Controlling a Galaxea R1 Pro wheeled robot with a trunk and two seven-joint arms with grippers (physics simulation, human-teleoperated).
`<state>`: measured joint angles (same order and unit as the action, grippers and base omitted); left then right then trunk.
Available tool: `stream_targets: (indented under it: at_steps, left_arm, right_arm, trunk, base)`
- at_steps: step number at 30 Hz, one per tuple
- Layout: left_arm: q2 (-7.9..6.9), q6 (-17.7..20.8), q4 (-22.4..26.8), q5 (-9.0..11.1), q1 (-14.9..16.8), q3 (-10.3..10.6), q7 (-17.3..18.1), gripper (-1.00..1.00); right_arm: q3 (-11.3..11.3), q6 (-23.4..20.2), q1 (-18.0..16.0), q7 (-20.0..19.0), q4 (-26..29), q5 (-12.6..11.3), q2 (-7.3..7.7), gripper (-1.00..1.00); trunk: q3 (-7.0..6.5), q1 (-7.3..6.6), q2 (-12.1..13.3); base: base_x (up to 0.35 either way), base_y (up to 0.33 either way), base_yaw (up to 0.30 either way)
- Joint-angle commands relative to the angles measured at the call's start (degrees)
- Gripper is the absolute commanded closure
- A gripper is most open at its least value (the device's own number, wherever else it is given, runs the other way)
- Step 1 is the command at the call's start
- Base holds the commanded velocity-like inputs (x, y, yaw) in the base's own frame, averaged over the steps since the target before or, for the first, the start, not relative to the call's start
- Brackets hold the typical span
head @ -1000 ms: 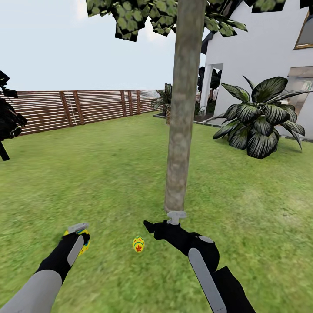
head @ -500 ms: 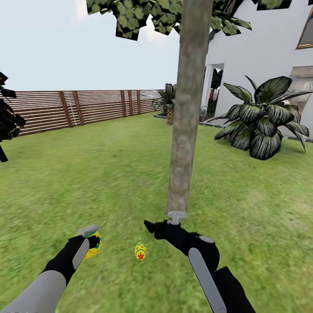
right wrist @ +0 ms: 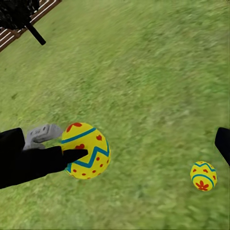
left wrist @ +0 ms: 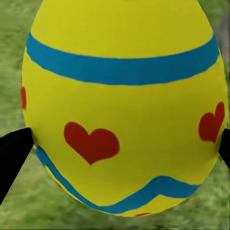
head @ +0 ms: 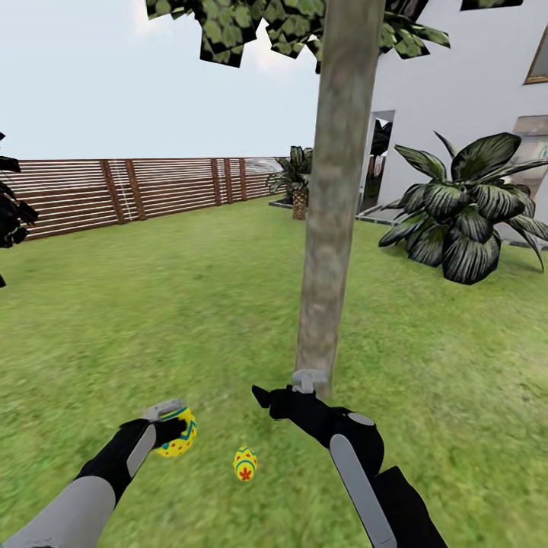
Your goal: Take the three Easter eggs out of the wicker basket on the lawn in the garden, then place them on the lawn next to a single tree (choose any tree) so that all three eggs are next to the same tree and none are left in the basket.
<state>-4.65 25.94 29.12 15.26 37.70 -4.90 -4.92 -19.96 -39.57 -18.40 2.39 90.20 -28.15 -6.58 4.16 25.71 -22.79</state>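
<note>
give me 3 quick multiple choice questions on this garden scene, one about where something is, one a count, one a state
1. Where is the egg on the lawn?
A. against the fence
B. on the grass near the tree's base
C. under the big-leaved shrub

2. How many Easter eggs can be seen?
A. one
B. two
C. three

3. What is the left gripper doing?
A. hanging open
B. shut on an egg
C. gripping the trunk

Answers:
1 B: the egg on the lawn lies on grass just short of the tree.
2 B: that one, plus the held egg.
3 B: the left gripper has its jaws either side of the held egg, as the left wrist view shows close up.
</note>
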Motion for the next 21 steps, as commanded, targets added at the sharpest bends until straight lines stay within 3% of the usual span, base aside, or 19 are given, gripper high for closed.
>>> stream_targets:
  at_steps: [1,5,21]
  left_arm:
    - [-0.04,0.38,-0.4,0.56,0.07,-0.03,1.48,1.0]
    - [-0.77,2.03,-0.86,0.59,0.09,-0.09,4.1,1.0]
    - [-0.71,2.45,-0.9,0.47,0.1,-0.03,4.31,1.0]
  right_arm:
    - [0.01,-0.25,-0.06,0.25,0.06,-0.33,0.0,-1.0]
    - [-0.03,-0.25,-0.05,0.25,0.06,-0.33,-0.01,-1.0]
    - [-0.08,-0.25,-0.06,0.25,0.06,-0.33,-0.02,-1.0]
  trunk:
    - [0.13,0.07,-0.13]
    - [0.13,0.07,-0.13]
    - [0.13,0.07,-0.13]
  base:
    - [0.327,0.0,0.0]
    - [0.328,0.0,0.0]
    - [0.313,0.007,0.0]
